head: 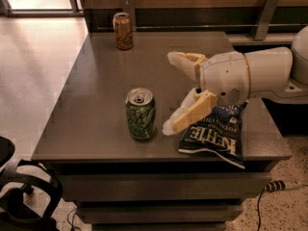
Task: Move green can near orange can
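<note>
The green can stands upright near the front of the grey table, with a silver top and pull tab. The orange can stands upright at the table's far edge, well behind the green can. My gripper comes in from the right, just right of the green can and apart from it. Its two pale fingers are spread wide and hold nothing.
A dark blue chip bag lies on the table's front right, partly under my arm. A wooden wall panel with metal brackets runs behind the table. A black chair base sits on the floor at the lower left.
</note>
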